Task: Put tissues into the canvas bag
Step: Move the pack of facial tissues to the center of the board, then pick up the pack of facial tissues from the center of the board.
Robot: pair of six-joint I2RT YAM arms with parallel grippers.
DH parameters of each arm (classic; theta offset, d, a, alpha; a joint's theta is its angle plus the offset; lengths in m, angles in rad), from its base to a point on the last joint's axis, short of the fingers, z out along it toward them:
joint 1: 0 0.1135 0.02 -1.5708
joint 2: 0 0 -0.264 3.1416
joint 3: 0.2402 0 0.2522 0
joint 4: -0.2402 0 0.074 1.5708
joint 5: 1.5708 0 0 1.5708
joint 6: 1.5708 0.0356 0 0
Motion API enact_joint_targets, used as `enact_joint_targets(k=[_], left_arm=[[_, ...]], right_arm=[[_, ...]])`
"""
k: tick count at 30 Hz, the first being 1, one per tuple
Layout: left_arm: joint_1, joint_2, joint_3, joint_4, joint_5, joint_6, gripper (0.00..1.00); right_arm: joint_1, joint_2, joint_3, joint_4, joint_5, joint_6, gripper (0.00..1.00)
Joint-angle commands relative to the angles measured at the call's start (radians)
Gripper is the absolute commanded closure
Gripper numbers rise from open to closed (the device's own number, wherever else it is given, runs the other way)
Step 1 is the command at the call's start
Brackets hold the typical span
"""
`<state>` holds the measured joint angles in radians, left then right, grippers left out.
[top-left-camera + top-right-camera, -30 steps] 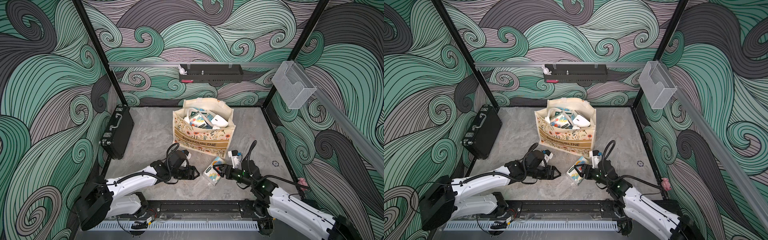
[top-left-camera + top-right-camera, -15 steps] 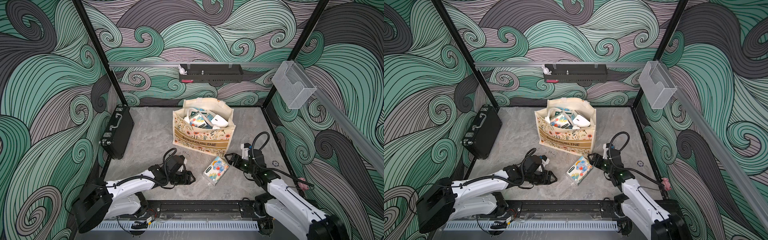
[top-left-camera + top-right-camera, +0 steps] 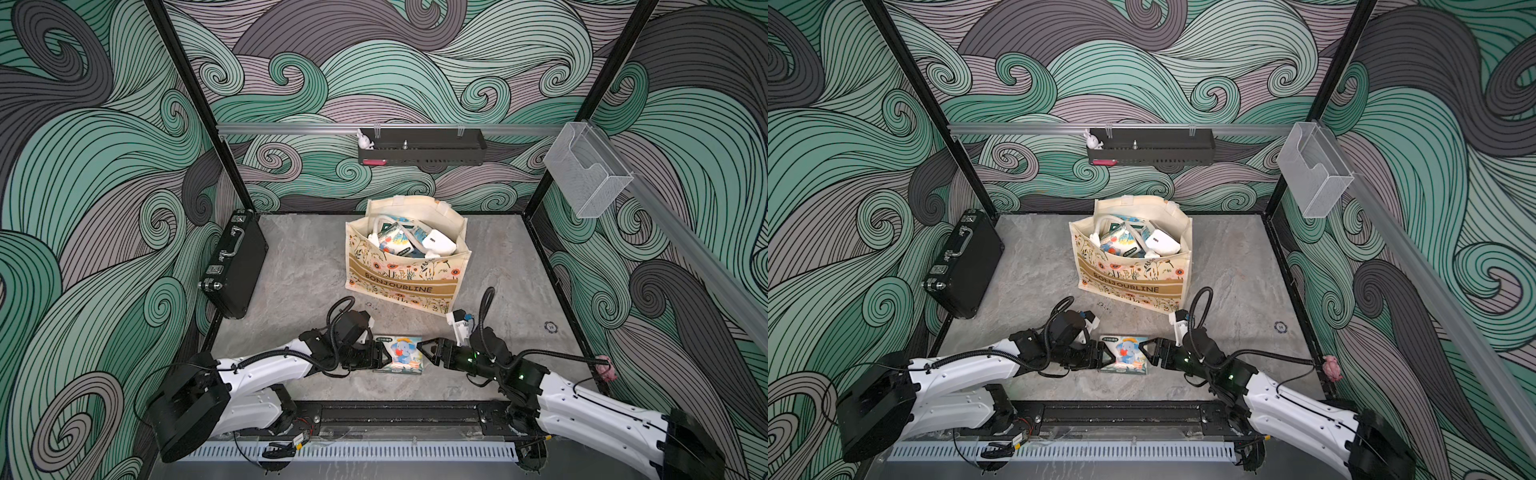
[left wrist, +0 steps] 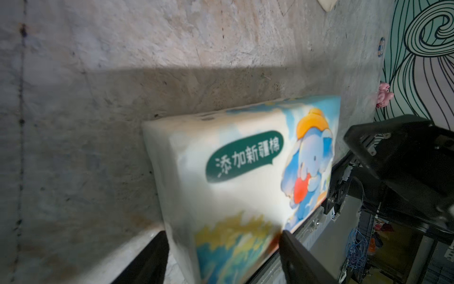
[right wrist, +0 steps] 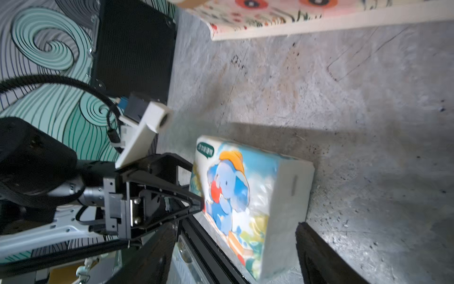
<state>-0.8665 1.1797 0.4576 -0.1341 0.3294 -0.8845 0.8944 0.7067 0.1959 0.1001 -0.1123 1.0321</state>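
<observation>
A light blue cartoon-printed tissue pack (image 3: pixel 401 352) (image 3: pixel 1126 353) lies flat on the table in front of the canvas bag (image 3: pixel 405 286) (image 3: pixel 1130 284). My left gripper (image 3: pixel 384 354) (image 4: pixel 221 258) is open, its fingers straddling the pack's left end. The right gripper (image 3: pixel 423 353) (image 5: pixel 233 246) is open at the pack's right end, with a wide gap on one side. The bag stands upright and holds several tissue packs (image 3: pixel 397 241), one of them white (image 3: pixel 438 245).
A black briefcase (image 3: pixel 232 278) leans at the left wall. A small round token (image 3: pixel 551 327) lies right of the bag and a pink toy (image 3: pixel 604 370) at the right edge. The back wall carries a black shelf (image 3: pixel 419 145), the right wall a clear holder (image 3: pixel 586 174).
The pack turned from a slant to lie crosswise and shifted left. My left gripper hardly moved sideways and is now at its left end. The right gripper drew back, then returned to the other end.
</observation>
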Motion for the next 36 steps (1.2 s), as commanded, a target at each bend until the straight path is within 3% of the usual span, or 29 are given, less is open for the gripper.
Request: enact_joint_targets(k=[1, 6, 12, 19, 24, 28, 29, 30, 33, 36], left_arm=[[-0.004, 0.001, 0.021, -0.011, -0.017, 0.005, 0.27], [-0.003, -0.032, 0.034, -0.09, -0.075, 0.036, 0.35], [0.005, -0.017, 0.028, -0.141, -0.124, 0.084, 0.74], [0.009, 0.022, -0.053, -0.068, -0.112, 0.059, 0.76], [0.011, 0.037, -0.085, -0.046, -0.113, 0.053, 0.76], [0.012, 0.017, -0.076, -0.064, -0.115, 0.057, 0.74], [0.013, 0.005, -0.065, -0.078, -0.116, 0.062, 0.71], [0.016, -0.007, -0.052, -0.096, -0.115, 0.068, 0.65], [0.035, -0.049, 0.018, -0.2, -0.099, 0.114, 0.33], [0.087, -0.139, 0.135, -0.383, -0.083, 0.165, 0.24]], right_arm=[[-0.045, -0.011, 0.007, -0.07, 0.069, 0.019, 0.21], [-0.095, 0.109, -0.046, 0.073, -0.054, 0.016, 0.17], [-0.1, 0.377, -0.046, 0.34, -0.23, 0.022, 0.15], [-0.082, 0.66, -0.017, 0.618, -0.328, 0.079, 0.15], [-0.072, 0.735, 0.003, 0.729, -0.333, 0.115, 0.17], [-0.071, 0.72, 0.027, 0.745, -0.348, 0.106, 0.33], [-0.072, 0.706, 0.039, 0.733, -0.358, 0.095, 0.43], [-0.072, 0.689, 0.053, 0.71, -0.372, 0.074, 0.53], [-0.082, 0.596, 0.111, 0.599, -0.427, -0.004, 0.69], [-0.119, 0.425, 0.228, 0.322, -0.488, -0.145, 0.7]])
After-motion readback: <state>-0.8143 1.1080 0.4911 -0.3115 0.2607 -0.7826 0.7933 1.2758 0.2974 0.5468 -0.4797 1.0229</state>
